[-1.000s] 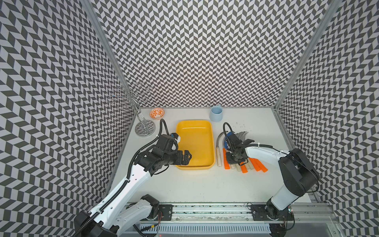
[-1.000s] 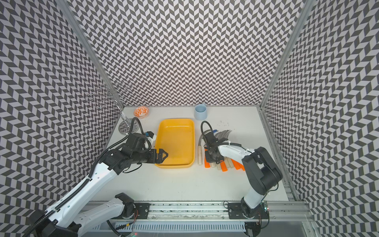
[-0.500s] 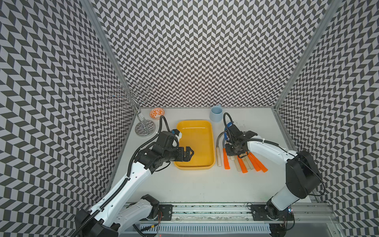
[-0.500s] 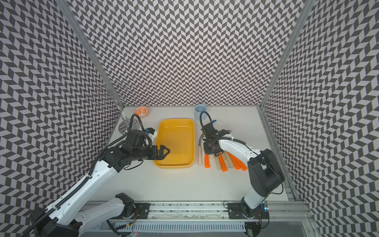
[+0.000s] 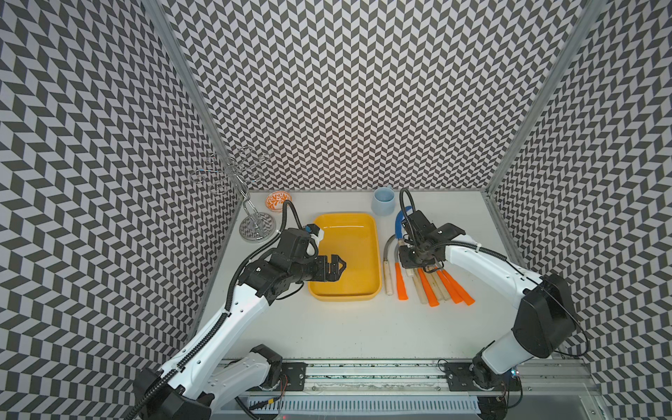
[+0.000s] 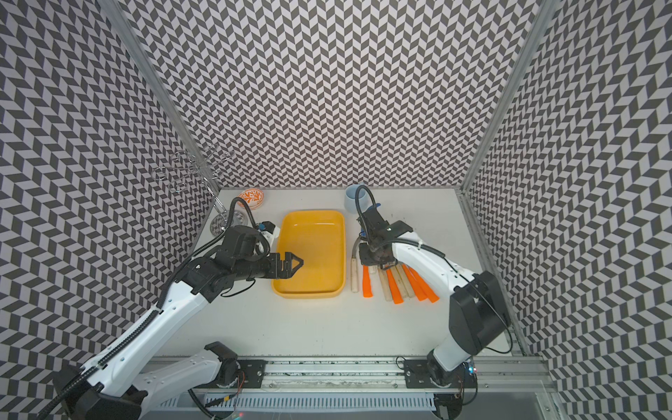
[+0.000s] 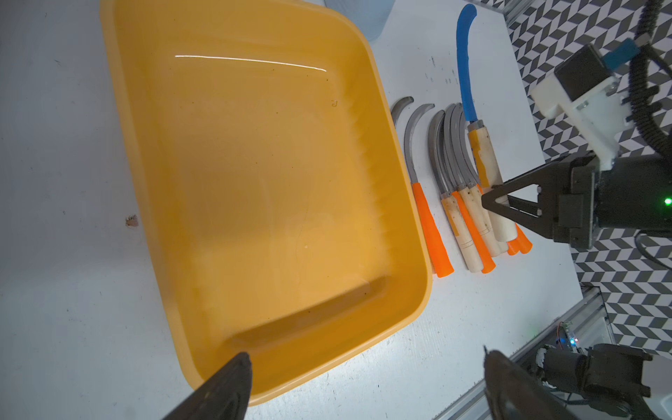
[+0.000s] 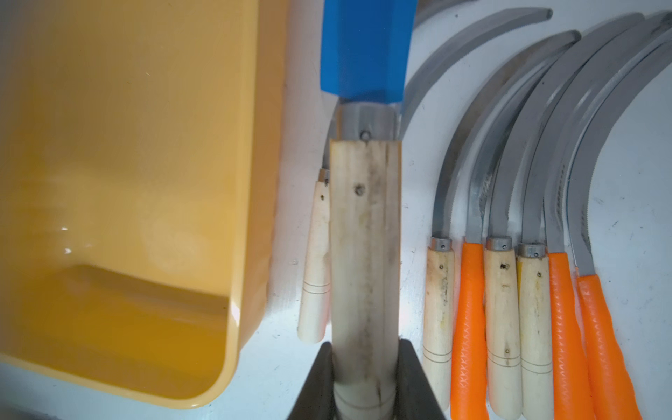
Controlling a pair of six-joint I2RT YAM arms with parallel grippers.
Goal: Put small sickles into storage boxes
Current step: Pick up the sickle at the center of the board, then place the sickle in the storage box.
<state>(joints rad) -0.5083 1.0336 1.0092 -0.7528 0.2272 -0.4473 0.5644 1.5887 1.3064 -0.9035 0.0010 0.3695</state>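
The yellow storage box [image 5: 349, 251] lies mid-table with nothing in it. My right gripper [image 5: 414, 259] is shut on the pale wooden handle of the blue-bladed small sickle [image 8: 365, 218], held a little above the table just right of the box. Its blue blade [image 5: 400, 222] points toward the back. Several more small sickles [image 5: 429, 287] with orange or wooden handles lie side by side under and beside that gripper. One wooden-handled sickle [image 5: 388, 276] lies closest to the box. My left gripper [image 5: 336, 267] hovers open over the box's front left part, holding nothing.
A pale blue cup [image 5: 383, 202] stands at the back behind the sickles. An orange-patterned bowl [image 5: 278, 200] and a wire rack [image 5: 254, 225] are at the back left. Patterned walls close three sides. The arms' mounting rail [image 5: 363, 374] runs along the front.
My right gripper has risen and drawn back from the row of handles with the blue-bladed sickle in it. The left gripper has edged a little higher over the box.
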